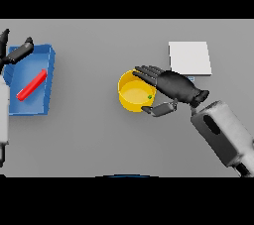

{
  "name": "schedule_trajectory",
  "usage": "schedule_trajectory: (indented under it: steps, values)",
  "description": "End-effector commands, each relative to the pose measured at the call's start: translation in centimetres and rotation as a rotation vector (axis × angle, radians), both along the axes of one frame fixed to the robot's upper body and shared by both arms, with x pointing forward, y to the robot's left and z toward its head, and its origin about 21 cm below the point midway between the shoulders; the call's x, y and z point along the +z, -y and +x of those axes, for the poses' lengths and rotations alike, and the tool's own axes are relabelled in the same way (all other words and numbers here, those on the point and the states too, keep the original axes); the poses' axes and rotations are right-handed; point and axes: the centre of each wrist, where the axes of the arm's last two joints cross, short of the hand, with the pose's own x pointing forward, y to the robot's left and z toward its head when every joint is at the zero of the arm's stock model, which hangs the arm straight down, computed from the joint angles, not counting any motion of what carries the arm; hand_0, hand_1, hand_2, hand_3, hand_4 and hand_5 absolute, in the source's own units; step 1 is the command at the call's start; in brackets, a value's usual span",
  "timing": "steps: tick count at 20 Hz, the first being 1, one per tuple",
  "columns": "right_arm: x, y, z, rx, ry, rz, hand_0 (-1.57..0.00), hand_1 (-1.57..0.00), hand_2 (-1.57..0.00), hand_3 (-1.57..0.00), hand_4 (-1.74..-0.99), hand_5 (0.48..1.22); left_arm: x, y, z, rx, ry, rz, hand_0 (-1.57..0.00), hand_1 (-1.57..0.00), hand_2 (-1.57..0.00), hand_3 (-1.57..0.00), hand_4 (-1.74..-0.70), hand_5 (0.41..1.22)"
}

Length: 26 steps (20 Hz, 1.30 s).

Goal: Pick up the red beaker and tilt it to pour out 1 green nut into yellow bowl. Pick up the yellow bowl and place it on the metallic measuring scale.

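The yellow bowl (pixel 133 94) stands at the table's middle with a small green nut (pixel 149 97) inside near its right rim. My right hand (pixel 171 86) reaches over the bowl's right side: its fingers lie straight along the far rim and the thumb stretches toward the near rim, so the hand is open around the rim. The red beaker (pixel 31 84) lies on its side in the blue tray (pixel 45 58) at the left. My left hand (pixel 16 53) hovers open over the tray's far left corner. The metallic scale (pixel 189 58), a pale square plate, sits beyond the right hand.
The blue tray takes up the table's left side. The scale sits at the back right, a hand's width from the bowl. My right forearm (pixel 224 132) crosses the near right part of the table.
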Motion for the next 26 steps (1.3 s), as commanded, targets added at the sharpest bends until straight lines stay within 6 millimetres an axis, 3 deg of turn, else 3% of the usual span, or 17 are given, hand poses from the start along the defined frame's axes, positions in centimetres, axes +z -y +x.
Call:
schedule_trajectory:
  steps: [1,6,18,26]
  values:
    - [0.1,-0.5,0.4,0.012,-0.004,-0.048,0.00,0.00,0.00,0.00,-1.226,0.632,-0.4,0.2,-0.1,-0.003,0.002,-0.008,0.00,0.00,0.00,0.00,-0.76,0.717]
    - [0.2,-1.8,1.0,0.092,-0.016,-0.155,0.00,0.00,0.00,0.00,-1.214,0.648,-0.1,-0.1,0.0,-0.001,0.023,-0.041,0.00,0.00,0.00,0.00,-0.78,0.721]
    - [-2.5,-2.9,2.3,0.179,-0.085,-0.304,0.00,0.00,0.00,0.00,-1.277,0.692,0.1,-0.2,0.2,-0.002,0.024,-0.047,0.00,0.00,0.00,0.00,-0.80,0.723]
    - [-3.7,-3.5,2.7,0.210,-0.109,-0.291,0.00,0.00,-0.03,-0.06,-1.293,0.738,0.4,0.1,-0.3,-0.007,0.029,-0.038,0.00,0.00,0.00,0.00,-0.79,0.730]
